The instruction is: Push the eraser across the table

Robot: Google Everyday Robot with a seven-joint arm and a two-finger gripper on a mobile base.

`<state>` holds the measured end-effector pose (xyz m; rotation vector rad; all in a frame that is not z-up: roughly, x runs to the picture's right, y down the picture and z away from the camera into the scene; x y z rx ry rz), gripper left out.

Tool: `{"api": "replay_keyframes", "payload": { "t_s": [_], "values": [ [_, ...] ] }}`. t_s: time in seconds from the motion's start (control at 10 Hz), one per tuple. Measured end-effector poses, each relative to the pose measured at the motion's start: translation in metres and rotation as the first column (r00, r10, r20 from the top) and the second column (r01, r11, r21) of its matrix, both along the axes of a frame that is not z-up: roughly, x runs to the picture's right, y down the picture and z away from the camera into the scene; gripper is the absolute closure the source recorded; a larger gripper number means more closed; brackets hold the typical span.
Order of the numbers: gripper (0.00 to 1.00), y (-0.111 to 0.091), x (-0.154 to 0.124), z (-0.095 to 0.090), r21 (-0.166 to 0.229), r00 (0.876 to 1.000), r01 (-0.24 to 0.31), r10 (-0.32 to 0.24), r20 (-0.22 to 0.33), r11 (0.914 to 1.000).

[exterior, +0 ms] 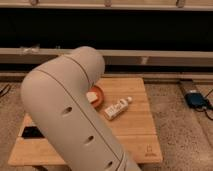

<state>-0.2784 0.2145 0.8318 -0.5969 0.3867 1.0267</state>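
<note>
Pale arm point(75, 115) bent at elbow, filling the left and centre foreground, upper link sloping down toward the bottom edge. Pincer out of sight, hidden behind arm.

No legible text; jaws out of view

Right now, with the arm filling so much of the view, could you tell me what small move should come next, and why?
Probably swing the arm further left to push the eraser across the table. The gripper is out of view, and only a sliver of the eraser shows at the left edge, behind the arm. The white tube lies near the middle, well clear of the eraser.
</note>
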Motion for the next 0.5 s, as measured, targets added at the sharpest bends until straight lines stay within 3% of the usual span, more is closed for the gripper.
{"api": "replay_keyframes", "payload": {
  "t_s": [0.5],
  "values": [
    [0.2,-0.007,-0.037,-0.003,0.004,0.998,0.021,-0.021,0.059,0.9998]
  ]
}}
